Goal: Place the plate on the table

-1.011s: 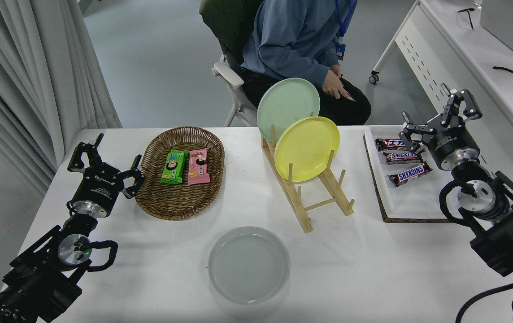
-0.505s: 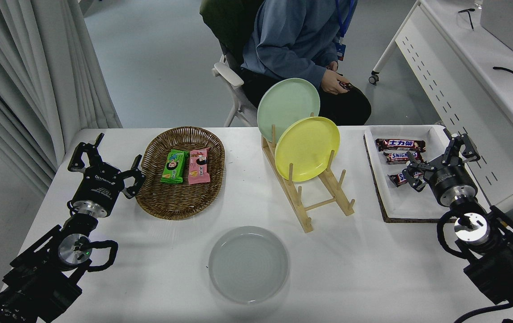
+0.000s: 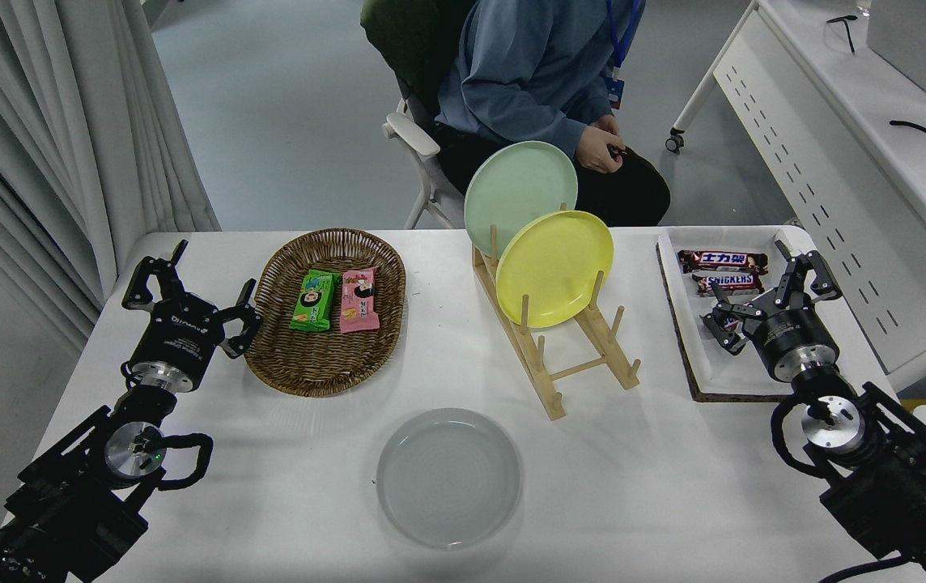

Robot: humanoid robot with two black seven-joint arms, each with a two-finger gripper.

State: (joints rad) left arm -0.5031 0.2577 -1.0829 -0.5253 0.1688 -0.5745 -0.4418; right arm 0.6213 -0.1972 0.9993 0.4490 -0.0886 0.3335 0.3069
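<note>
The plate (image 3: 448, 478) lies flat on the counter (image 3: 657, 478), just in front of the wooden rack (image 3: 560, 344) and to its left, exactly where it lay a second ago. Nothing touches it.

The right gripper (image 3: 770, 304) has changed most. A second ago it was raised high beyond the rack's right side, above the far end of the white tray (image 3: 702, 356); half a second ago it had dropped lower, and now it has pulled back toward the robot and sits over the tray's near right part, well right of the rack. Its jaws are spread wide and hold nothing. With the gripper lower, the two farther candy bars (image 3: 724, 261) show clearly, while the nearest bar is mostly hidden behind it.

The left gripper (image 3: 188, 295) stays parked far left of the rack, beside the wicker basket (image 3: 325, 312), jaws spread and empty.

In the rack the yellow plate (image 3: 554, 267) and the mint-green plate (image 3: 520, 190) stand unchanged. Behind the rack, the person's hands (image 3: 599, 150) have come together in the lap.
</note>
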